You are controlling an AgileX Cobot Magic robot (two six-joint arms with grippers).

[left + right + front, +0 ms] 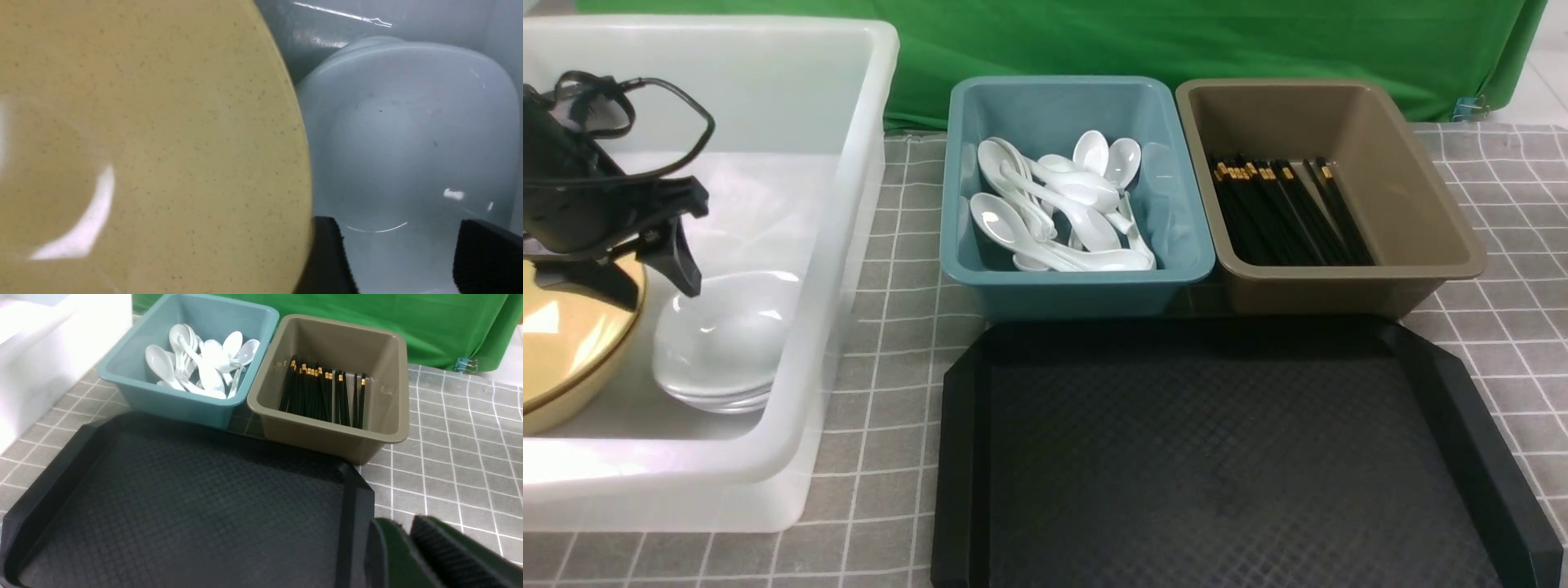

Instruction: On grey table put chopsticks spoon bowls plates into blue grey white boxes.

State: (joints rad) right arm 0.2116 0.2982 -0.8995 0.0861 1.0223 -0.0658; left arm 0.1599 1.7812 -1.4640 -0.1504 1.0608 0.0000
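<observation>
My left gripper (637,278) hangs inside the white box (849,245), just over the rim of a mustard-yellow bowl (564,343). In the left wrist view its fingers (327,261) stand wide apart and hold nothing. One finger is beside the bowl (143,143) and the gap lies over a white plate (408,134). A stack of plates (727,343) sits next to the bowl. Several spoons (1054,204) lie in the blue box (1078,286) and chopsticks (1282,212) in the grey box (1347,290). My right gripper (400,523) is shut and empty above the grey table (449,457).
A flat black tray (1217,457) lies on the grey table (890,367) in front of the blue and grey boxes, with nothing on it. Its right edge (359,514) is beside my right gripper. A green cloth hangs behind the boxes.
</observation>
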